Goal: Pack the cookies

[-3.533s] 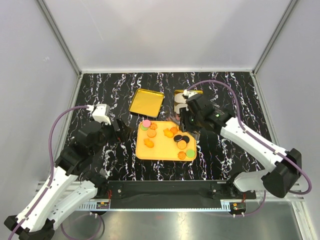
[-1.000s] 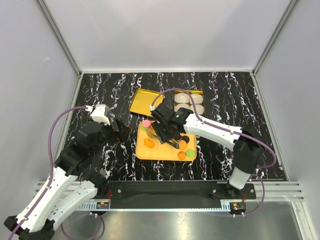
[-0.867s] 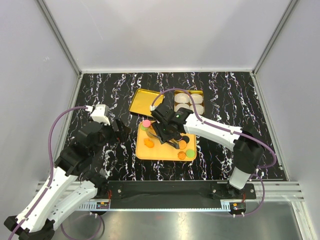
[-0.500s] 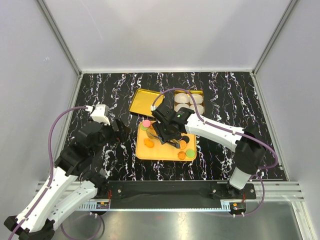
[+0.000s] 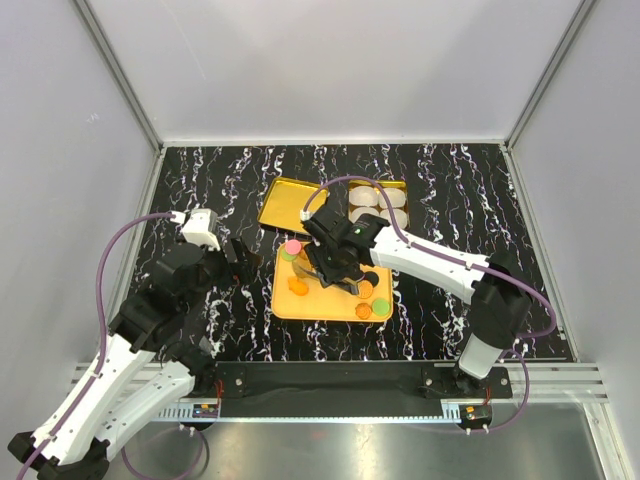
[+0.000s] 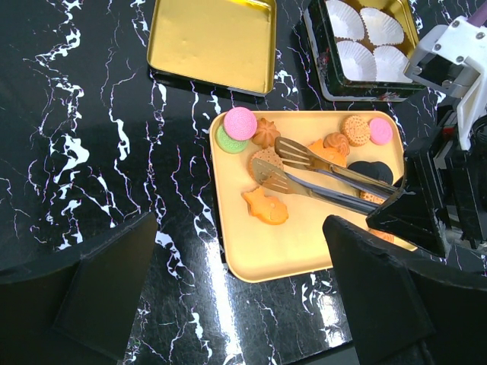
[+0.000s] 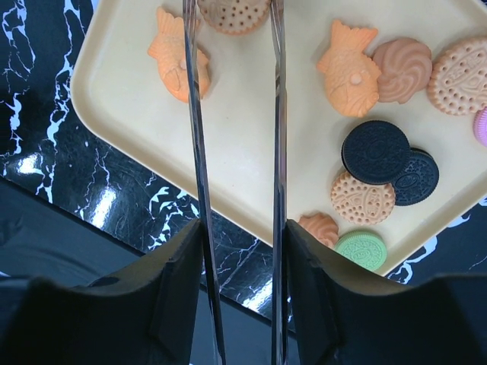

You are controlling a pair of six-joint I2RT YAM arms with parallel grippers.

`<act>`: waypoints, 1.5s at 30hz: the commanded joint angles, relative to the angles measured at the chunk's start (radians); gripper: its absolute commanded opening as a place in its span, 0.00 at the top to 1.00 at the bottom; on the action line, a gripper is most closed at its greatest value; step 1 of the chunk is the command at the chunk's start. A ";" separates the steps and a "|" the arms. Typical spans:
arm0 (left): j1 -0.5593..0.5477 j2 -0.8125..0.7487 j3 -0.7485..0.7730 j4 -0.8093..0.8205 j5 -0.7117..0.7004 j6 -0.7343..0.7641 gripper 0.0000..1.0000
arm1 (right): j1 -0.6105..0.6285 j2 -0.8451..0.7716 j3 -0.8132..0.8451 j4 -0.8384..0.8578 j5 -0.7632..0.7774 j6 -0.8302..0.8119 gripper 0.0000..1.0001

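Seemingly the packing has barely begun. On the black marbled worktop [image 5: 200, 180] the big yellow-orange tray [image 6: 281, 251] carries every one of the cookies [image 6: 265, 207] that I can see: fish shapes, round biscuits, pink, green and black discs, spread over its far and right parts. Beyond it lie the gold lid [image 6: 213, 38], face up and bare, and beside that the tin [image 6: 316, 57], whose white paper cups [image 6: 358, 57] show nothing inside.

The left gripper [image 5: 235, 262] hangs off the tray's left edge, jaws wide apart and holding nothing. The right gripper [image 7: 240, 304] has its jaws clamped on metal tongs [image 6: 335, 179], whose flat tips straddle a round perforated biscuit near the tray's far left corner; whether they already pinch it I cannot tell.

By my reading, every cookie is yet to be lifted across into the cups, and the lid then fitted.
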 commanded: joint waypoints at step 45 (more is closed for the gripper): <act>-0.004 -0.034 -0.010 0.037 0.015 0.003 0.01 | 0.050 0.087 0.154 -0.125 0.068 -0.022 0.47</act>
